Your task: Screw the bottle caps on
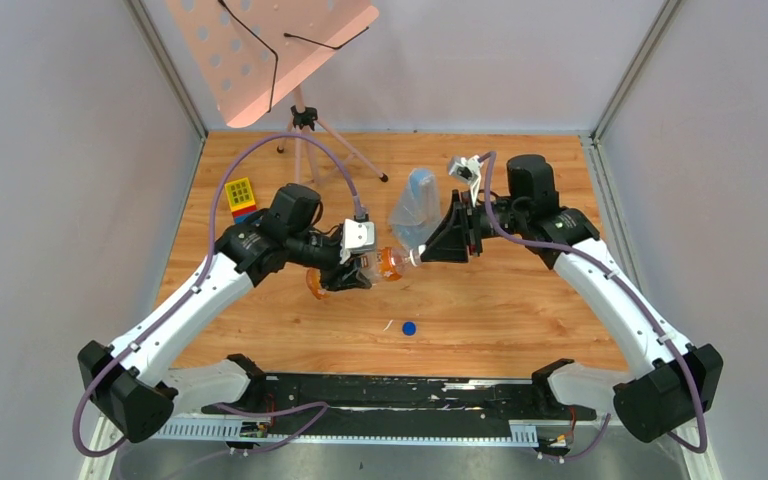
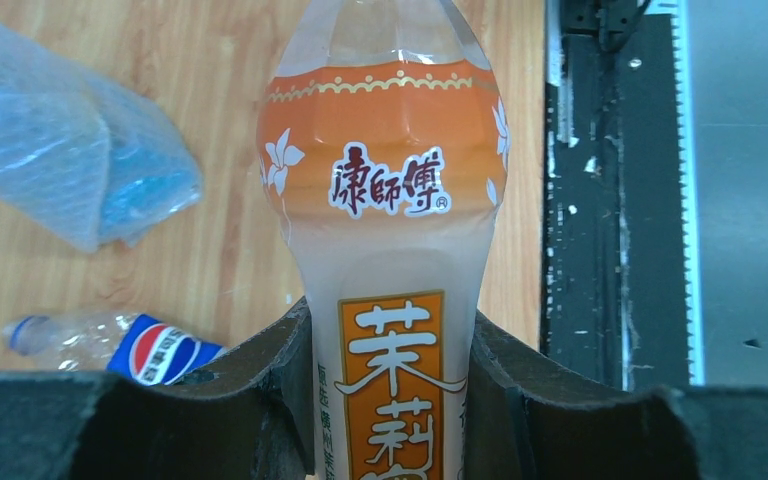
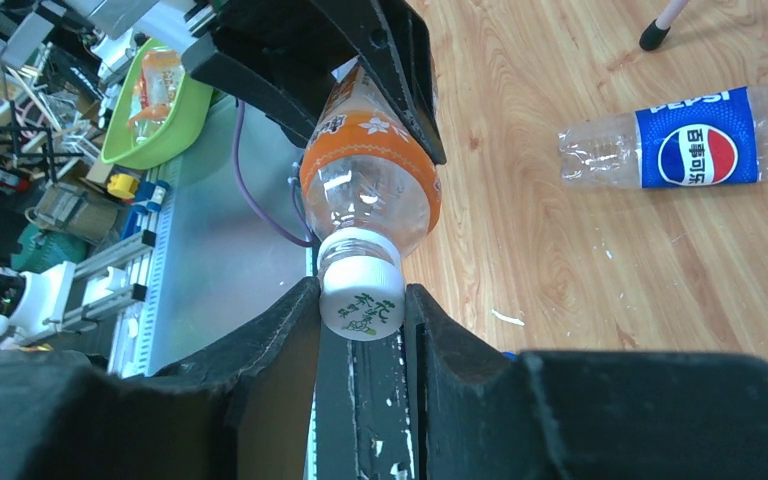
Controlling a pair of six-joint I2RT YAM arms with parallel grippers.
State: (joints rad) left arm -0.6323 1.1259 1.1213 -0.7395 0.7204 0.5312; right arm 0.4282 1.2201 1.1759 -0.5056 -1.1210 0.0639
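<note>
My left gripper (image 1: 353, 270) (image 2: 390, 345) is shut on the body of the orange-label bottle (image 1: 388, 263) (image 2: 390, 180) and holds it sideways above the table. The bottle's neck points toward my right gripper (image 1: 422, 255) (image 3: 362, 312). The right gripper is shut on the white cap (image 3: 362, 298), which has a green mark and sits on the bottle's neck (image 3: 370, 170). The Pepsi bottle (image 3: 690, 140) (image 2: 110, 345) lies on its side on the wood, uncapped. The blue cap (image 1: 409, 327) lies loose on the table in front of both grippers.
A bluish see-through plastic bag (image 1: 417, 203) (image 2: 60, 160) lies behind the grippers. A stack of coloured toy blocks (image 1: 242, 196) sits at the back left. A tripod stand with a pink perforated board (image 1: 300, 125) stands at the back. A black rail (image 1: 390, 395) runs along the near edge.
</note>
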